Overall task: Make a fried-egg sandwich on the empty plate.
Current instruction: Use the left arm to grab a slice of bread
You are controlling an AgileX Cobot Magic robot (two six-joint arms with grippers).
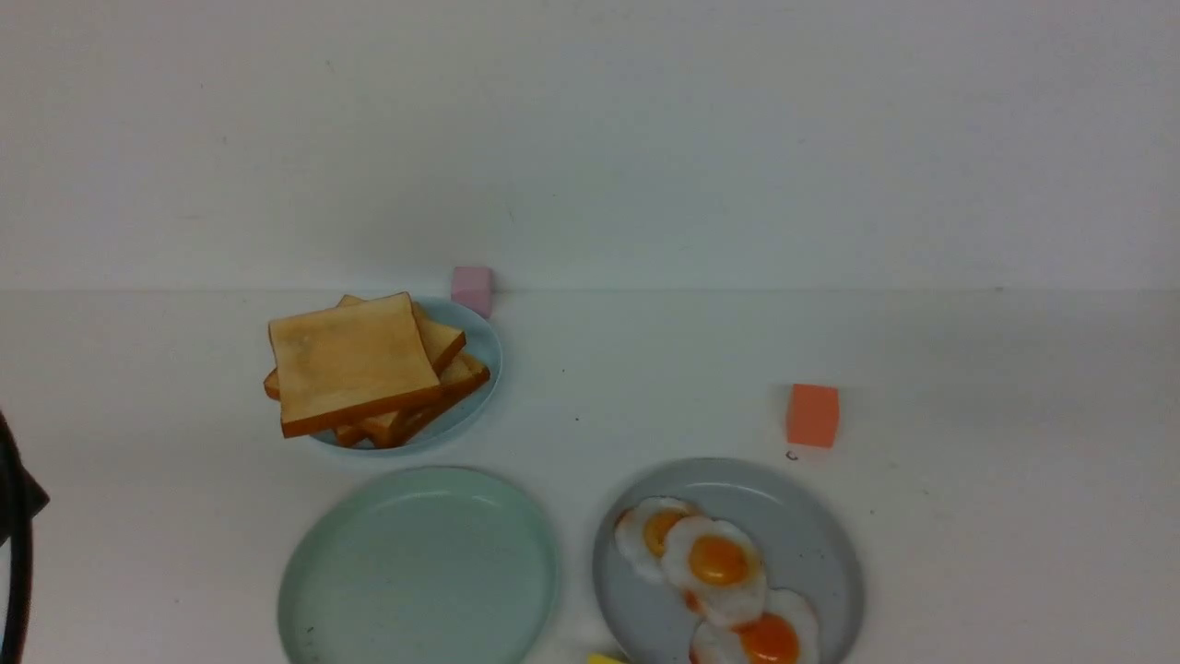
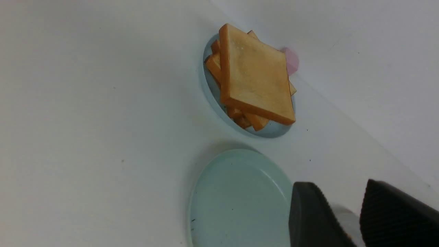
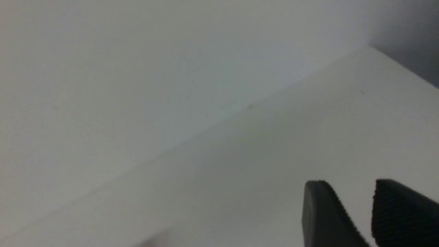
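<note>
Left gripper (image 2: 337, 195): jaws apart, empty. Right gripper (image 3: 348, 195): jaws apart, empty. Only dark ribbed tips show.

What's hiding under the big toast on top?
More toast slices, fanned out crookedly, and under them the small light-blue plate. The top toast slice covers most of the pile, so the exact count and the plate's middle stay hidden.

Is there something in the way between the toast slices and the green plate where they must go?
Nothing visible. Only bare table lies between the toast stack on its light-blue plate and the mint-green plate. The pink cube sits behind the toast, off that path.
</note>
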